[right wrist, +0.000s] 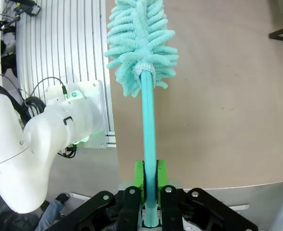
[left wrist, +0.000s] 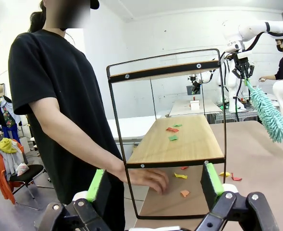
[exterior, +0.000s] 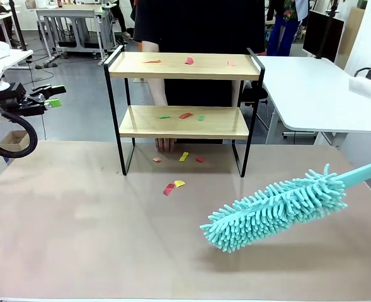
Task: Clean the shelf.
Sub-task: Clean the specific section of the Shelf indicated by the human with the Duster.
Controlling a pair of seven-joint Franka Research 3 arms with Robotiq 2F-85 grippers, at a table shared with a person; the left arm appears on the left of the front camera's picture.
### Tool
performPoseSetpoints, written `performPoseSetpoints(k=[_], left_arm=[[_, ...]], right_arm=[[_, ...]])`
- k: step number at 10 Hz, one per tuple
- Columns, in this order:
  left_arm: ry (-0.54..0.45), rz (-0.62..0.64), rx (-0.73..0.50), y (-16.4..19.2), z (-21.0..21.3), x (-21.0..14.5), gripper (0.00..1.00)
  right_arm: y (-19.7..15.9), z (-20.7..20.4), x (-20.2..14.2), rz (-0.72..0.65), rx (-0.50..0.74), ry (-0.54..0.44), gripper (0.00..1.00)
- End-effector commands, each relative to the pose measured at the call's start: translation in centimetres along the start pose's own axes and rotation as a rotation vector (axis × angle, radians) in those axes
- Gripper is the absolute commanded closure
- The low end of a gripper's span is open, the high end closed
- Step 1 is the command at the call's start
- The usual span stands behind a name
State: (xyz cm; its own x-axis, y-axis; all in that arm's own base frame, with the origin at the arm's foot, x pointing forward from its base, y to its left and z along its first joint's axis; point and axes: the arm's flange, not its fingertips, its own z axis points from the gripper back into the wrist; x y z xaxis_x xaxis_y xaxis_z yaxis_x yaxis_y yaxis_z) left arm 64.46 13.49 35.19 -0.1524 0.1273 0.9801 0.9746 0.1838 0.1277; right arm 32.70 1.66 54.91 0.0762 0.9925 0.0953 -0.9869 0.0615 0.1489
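The brown table carries the shelf at its middle, towards the far side. The two boards run left to right across the table, and a person stands just behind with a hand resting on the table under the lower board. The teal duster is well apart from the shelf, to its right and on the robot's side. Its long axis slants from the handle at the right edge down towards the centre, and the fluffy head hangs just above the table. The right gripper is clamped on the handle. To reach the boards, I judge the head must rise and swing left and away. The left gripper is spread and empty, off the table's left side, facing the shelf's end rail. Paper scraps lie on the top board, the lower board and the table in front.
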Motion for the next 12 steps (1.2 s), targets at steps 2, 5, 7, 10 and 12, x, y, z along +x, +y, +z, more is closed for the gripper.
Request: performPoseSetpoints(k=[2,5,7,10,12], left_arm=[[-0.002,-0.011,0.002,-0.09,0.05,0.31,0.0],[-0.002,-0.011,0.002,-0.09,0.05,0.31,0.0],[-0.002,-0.011,0.002,-0.09,0.05,0.31,0.0],[-0.002,-0.011,0.002,-0.09,0.05,0.31,0.0],[-0.002,-0.011,0.002,-0.09,0.05,0.31,0.0]], right_arm=[[0.15,0.25,-0.09,0.012,-0.001,-0.007,0.87],[0.15,0.25,-0.09,0.012,-0.001,-0.007,0.87],[0.15,0.25,-0.09,0.012,-0.001,-0.007,0.87],[0.15,0.25,-0.09,0.012,-0.001,-0.007,0.87],[0.15,0.25,-0.09,0.012,-0.001,-0.007,0.87]])
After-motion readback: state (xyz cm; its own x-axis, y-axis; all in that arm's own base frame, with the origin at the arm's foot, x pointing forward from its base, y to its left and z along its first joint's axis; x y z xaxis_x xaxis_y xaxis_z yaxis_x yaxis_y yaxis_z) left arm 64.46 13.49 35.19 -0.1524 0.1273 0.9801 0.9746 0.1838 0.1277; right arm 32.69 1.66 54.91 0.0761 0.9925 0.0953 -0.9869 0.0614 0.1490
